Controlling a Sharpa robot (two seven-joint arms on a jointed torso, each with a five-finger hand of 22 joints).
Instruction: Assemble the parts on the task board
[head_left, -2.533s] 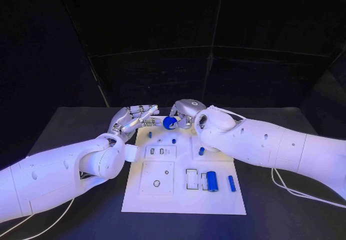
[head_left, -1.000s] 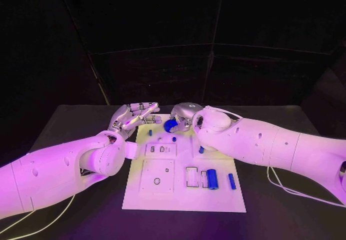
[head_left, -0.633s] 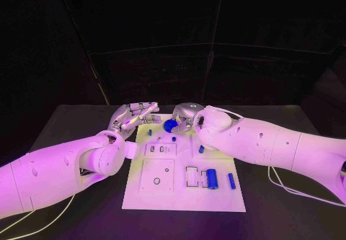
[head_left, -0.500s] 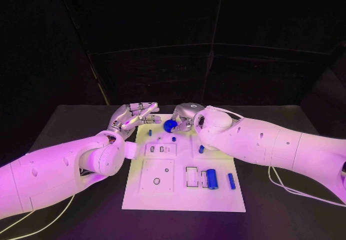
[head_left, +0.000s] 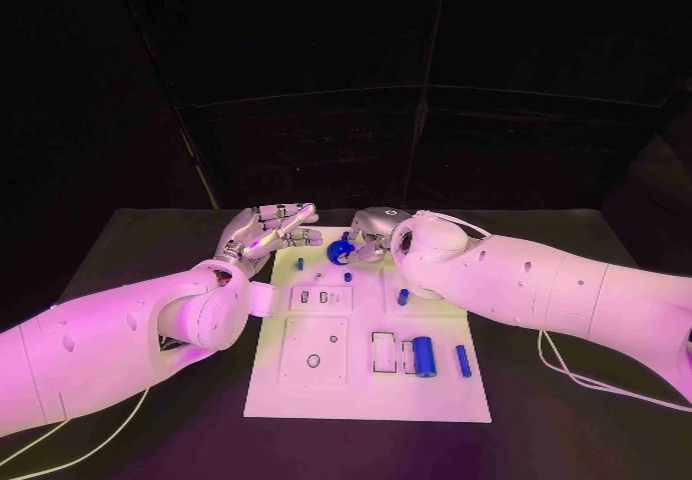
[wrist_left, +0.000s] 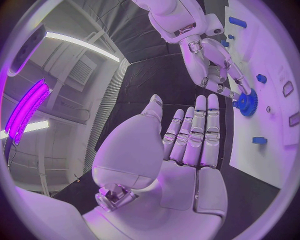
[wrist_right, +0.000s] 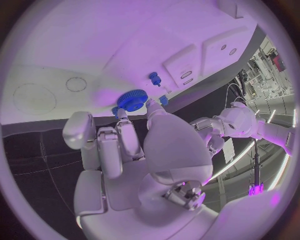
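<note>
- Gear (head_left: 340, 249), a small blue toothed wheel, is the part in play; it is at the far end of the task board (head_left: 368, 400), pinched by the right hand (head_left: 374, 232).
- I judge it is carried there because its seat lies at that far end of the task board, though I cannot make out the exact post or hole meant for it.
- In the right wrist view the gear (wrist_right: 132, 100) sits at the tips of the right hand's fingers (wrist_right: 123, 131), flat face toward the task board (wrist_right: 112, 40); whether it touches the board I cannot tell.
- The right hand is closed on the gear at the fingertips only, the palm well back from it.
- The left hand (head_left: 264, 234) hangs just beside the far left corner of the task board, over the black table (head_left: 130, 250).
- In the left wrist view the left hand (wrist_left: 181, 150) has its fingers straight and side by side, holding nothing and touching nothing; it looks to be kept clear so the right hand has room.
- Nearer on the task board than the gear, a blue cylinder (head_left: 424, 357) and a slim blue pin (head_left: 463, 362) lie flat, not yet fitted.
- Several small blue pegs (head_left: 300, 265) stand between the gear and those lying parts.
</note>
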